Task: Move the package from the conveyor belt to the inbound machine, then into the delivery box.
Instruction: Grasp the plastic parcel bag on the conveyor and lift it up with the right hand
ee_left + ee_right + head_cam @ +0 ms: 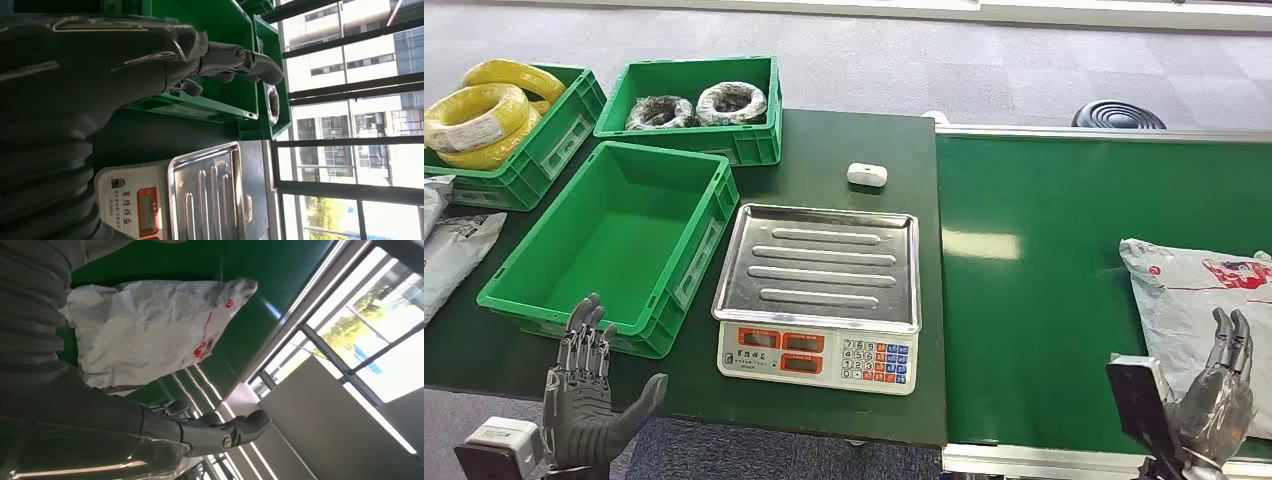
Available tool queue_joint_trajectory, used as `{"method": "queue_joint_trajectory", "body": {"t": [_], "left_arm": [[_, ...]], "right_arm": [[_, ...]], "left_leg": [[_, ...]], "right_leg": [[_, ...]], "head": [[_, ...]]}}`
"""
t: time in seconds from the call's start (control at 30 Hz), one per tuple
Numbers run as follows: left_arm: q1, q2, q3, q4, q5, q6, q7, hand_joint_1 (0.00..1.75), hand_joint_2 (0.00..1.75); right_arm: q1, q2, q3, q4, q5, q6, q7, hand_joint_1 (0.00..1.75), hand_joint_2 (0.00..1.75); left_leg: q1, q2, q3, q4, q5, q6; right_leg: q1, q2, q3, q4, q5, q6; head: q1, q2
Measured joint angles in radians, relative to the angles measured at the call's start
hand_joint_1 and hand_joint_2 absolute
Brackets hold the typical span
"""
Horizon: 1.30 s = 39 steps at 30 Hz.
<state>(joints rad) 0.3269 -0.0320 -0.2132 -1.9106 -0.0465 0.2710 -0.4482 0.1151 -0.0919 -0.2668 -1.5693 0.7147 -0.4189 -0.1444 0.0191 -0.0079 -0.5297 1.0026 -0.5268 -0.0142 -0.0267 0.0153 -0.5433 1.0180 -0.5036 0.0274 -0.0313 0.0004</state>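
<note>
A grey-white plastic mail package [1194,310] with red print lies flat on the green conveyor belt [1044,290] at the right; the right wrist view shows it too [150,330]. My right hand [1219,390] hovers over its near edge, fingers straight and apart, holding nothing. The weighing scale [822,295] with a bare steel tray stands on the dark table in the middle. An empty green delivery box [614,240] sits left of the scale. My left hand [584,390] is raised, open, at the box's near corner.
Two green crates stand at the back left, one with yellow cable coils [494,110], one with dark coils [699,105]. A small white device [866,175] lies behind the scale. More grey packages [449,245] lie at the far left.
</note>
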Motion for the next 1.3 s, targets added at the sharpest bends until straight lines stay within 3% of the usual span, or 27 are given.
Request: {"method": "queue_joint_trajectory", "body": {"t": [0.07,0.27,0.43,0.53,0.67,0.8,0.93,1.1,1.2,1.3], "left_arm": [[0.002,0.001,0.000,-0.002,0.003,0.005,0.001,0.00,1.75],[0.024,0.026,-0.007,-0.009,0.040,0.041,-0.003,0.00,1.75],[0.033,0.050,-0.026,-0.010,0.054,0.055,-0.007,0.00,1.75],[0.033,0.063,-0.040,-0.010,0.056,0.056,-0.006,0.00,1.75],[0.028,0.073,-0.055,-0.009,0.055,0.042,-0.002,0.00,1.75],[0.022,0.082,-0.062,-0.004,0.054,0.034,-0.002,0.00,1.75],[0.024,0.087,-0.065,-0.002,0.054,0.037,-0.004,0.00,1.75],[0.032,0.088,-0.065,-0.007,0.048,0.045,0.002,0.00,1.75],[0.039,0.087,-0.065,-0.013,0.047,0.047,0.005,0.00,1.75],[0.042,0.087,-0.065,-0.017,0.049,0.058,0.004,0.00,1.75]], "right_arm": [[-0.039,-0.033,-0.014,0.058,-0.012,0.016,0.026,0.00,1.75],[-0.240,-0.213,-0.062,0.436,-0.094,0.067,0.092,0.00,1.75],[-0.314,-0.296,-0.067,0.647,-0.119,0.091,0.116,0.00,1.75],[-0.330,-0.336,-0.066,0.747,-0.132,0.175,0.190,0.00,1.75],[-0.331,-0.387,-0.059,0.873,-0.130,0.363,0.275,0.04,1.75],[-0.356,-0.427,-0.039,0.960,-0.111,0.488,0.297,1.58,1.75],[-0.401,-0.456,-0.005,1.008,-0.086,0.494,0.309,1.73,1.75],[-0.429,-0.462,0.023,1.017,-0.085,0.392,0.290,1.75,1.75],[-0.438,-0.457,0.028,0.999,-0.104,0.314,0.254,1.75,1.75],[-0.443,-0.447,0.029,0.957,-0.148,0.230,0.166,1.75,1.75]], "left_leg": [[0.000,0.000,0.001,0.000,0.000,0.000],[0.000,-0.002,0.001,0.001,0.001,0.001],[0.000,-0.003,0.000,0.000,0.001,0.001],[0.000,-0.004,-0.001,0.001,0.001,0.001],[0.000,-0.005,-0.001,0.001,0.001,0.001],[0.000,-0.003,0.000,0.001,0.001,0.001],[0.000,-0.003,0.001,0.001,0.001,0.002],[0.000,-0.003,0.000,0.001,0.001,0.002],[0.000,-0.004,0.000,0.001,0.001,0.002],[0.000,-0.004,-0.001,0.000,0.001,0.002]], "right_leg": [[0.000,0.000,0.000,0.000,0.000,0.000],[0.000,-0.001,0.000,0.000,0.001,0.000],[0.000,-0.003,-0.001,0.000,0.001,0.000],[0.000,-0.004,-0.001,0.000,0.000,0.001],[0.000,-0.005,-0.001,0.000,0.000,0.001],[0.000,-0.004,0.000,0.000,0.000,0.001],[0.000,-0.004,0.001,0.000,0.000,0.001],[0.000,-0.004,0.001,0.000,0.001,0.001],[0.000,-0.004,0.001,0.000,0.001,0.001],[0.000,-0.004,0.000,0.000,0.001,0.001]], "head": [[0.000,0.000],[0.000,0.000],[0.000,0.000],[0.000,0.000],[0.000,0.000],[0.000,0.000],[0.000,0.000],[0.000,0.000],[0.000,0.000],[0.000,0.000]]}}
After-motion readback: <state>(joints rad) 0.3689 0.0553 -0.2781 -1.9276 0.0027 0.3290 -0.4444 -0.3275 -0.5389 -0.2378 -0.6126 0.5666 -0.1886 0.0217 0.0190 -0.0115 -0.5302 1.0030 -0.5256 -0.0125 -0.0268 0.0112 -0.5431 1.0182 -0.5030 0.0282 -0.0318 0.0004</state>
